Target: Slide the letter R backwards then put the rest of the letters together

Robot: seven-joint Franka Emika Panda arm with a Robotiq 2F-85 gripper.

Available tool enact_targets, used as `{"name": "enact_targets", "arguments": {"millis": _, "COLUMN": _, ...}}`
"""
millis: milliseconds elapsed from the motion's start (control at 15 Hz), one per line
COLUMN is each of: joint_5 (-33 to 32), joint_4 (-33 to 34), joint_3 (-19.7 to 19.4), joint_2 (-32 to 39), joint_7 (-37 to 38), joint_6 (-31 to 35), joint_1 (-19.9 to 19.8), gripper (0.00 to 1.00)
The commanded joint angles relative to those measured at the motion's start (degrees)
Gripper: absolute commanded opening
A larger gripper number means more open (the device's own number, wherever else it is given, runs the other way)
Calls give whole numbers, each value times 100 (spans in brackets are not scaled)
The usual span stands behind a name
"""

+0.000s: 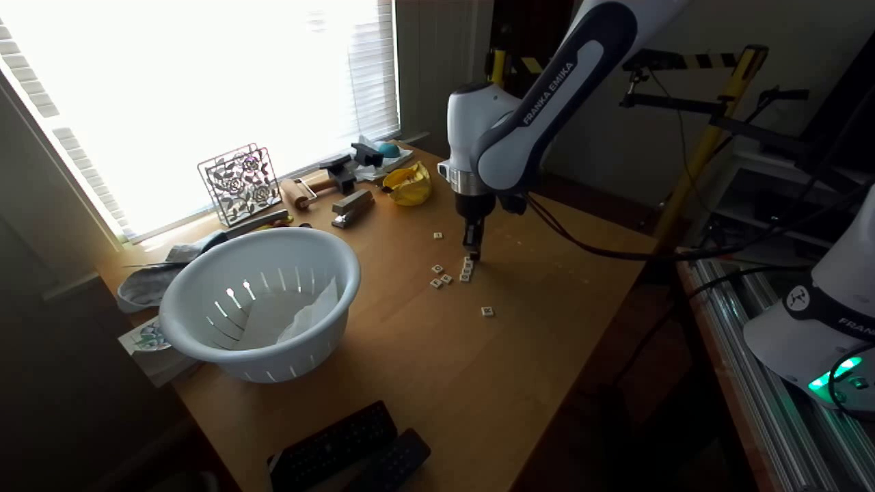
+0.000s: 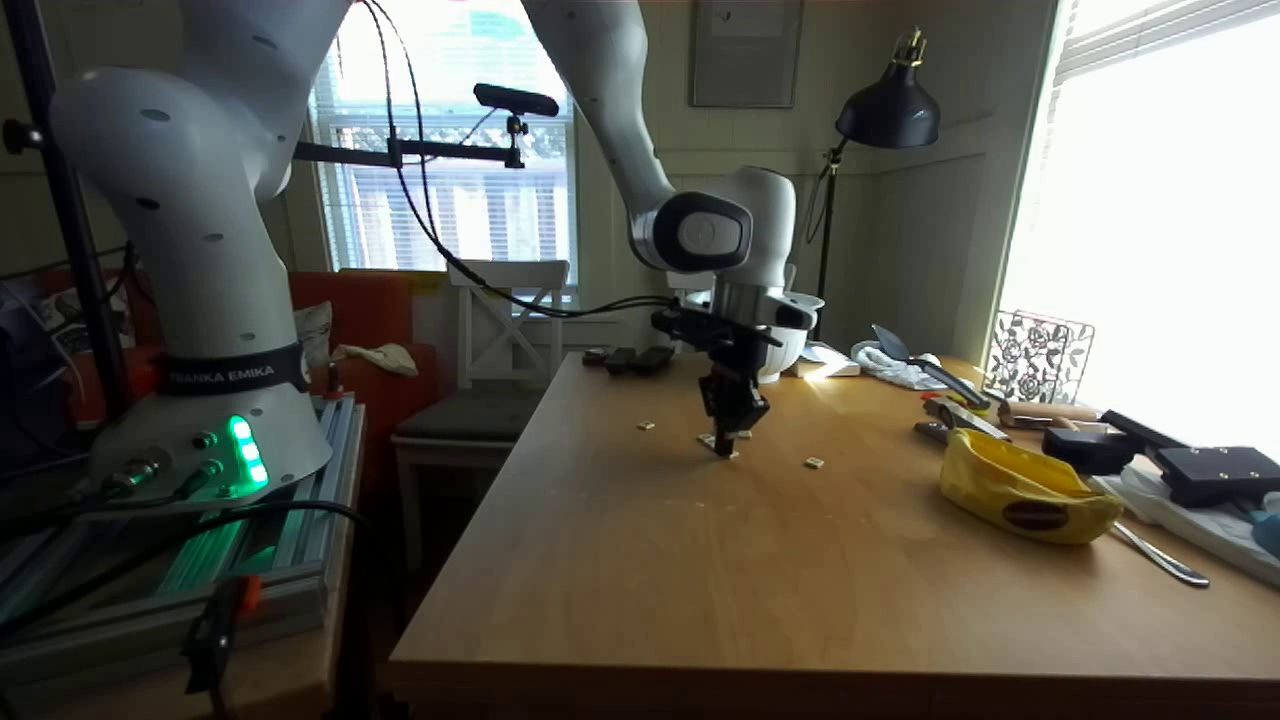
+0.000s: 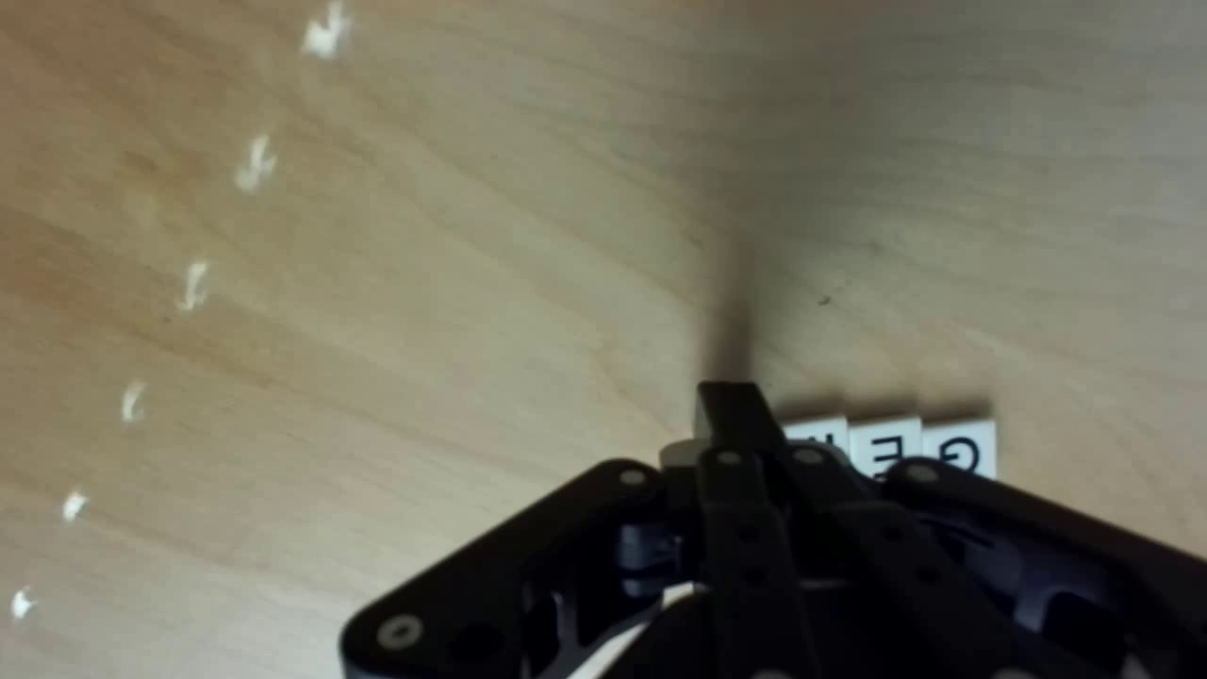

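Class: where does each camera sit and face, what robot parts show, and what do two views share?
An exterior view: high near the colander, facing down over the table; arm, hand, base show.
An exterior view: low at the opposite end, facing chair and lamp; same parts.
Wrist view: on the wrist, facing letter tiles below; only the hand shows.
Both exterior views share: yellow pouch, rack.

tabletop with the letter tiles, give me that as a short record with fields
surface: brown wooden table
row: four small white square letter tiles, side by side; E and G legible, other two partly hidden
set apart: white square tile marked R
loose: four more white tiles
jaws: shut; black gripper beside the row's end, contact unclear
also: round white slotted colander; yellow open-topped pouch
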Motion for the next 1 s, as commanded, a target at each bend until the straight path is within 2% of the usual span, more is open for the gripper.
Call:
{"name": "enact_targets", "arguments": {"millis": 0, "joint_5": -73, "joint_4": -109, "joint_3": 35, "joint_2": -168, "joint_7": -12, "joint_6": 55, "joint_1": -49, "gripper": 0}}
{"name": "enact_targets", "arguments": {"millis": 200, "joint_5": -51, "joint_4": -143, "joint_3": 52, "joint_2": -262, "joint_7": -30, "joint_6": 87, "joint_1": -62, "gripper": 0}}
{"name": "enact_targets", "arguments": {"millis": 267, "joint_5": -39, "joint_4": -146, "joint_3": 57, "joint_2": -284, "joint_7": -24, "joint_6": 74, "joint_1": -63, "gripper": 26}}
{"name": "enact_targets", "arguments": {"millis": 400, "joint_5": -41, "joint_4": -155, "joint_3": 58, "joint_2": -332, "joint_7": -32, "joint_6": 37, "joint_1": -60, "gripper": 33}}
{"name": "enact_targets", "arguments": {"millis": 933, "joint_5": -51, "joint_4": -252, "joint_3": 104, "joint_2": -533, "joint_7": -64, "joint_6": -79, "joint_1": -31, "gripper": 88}}
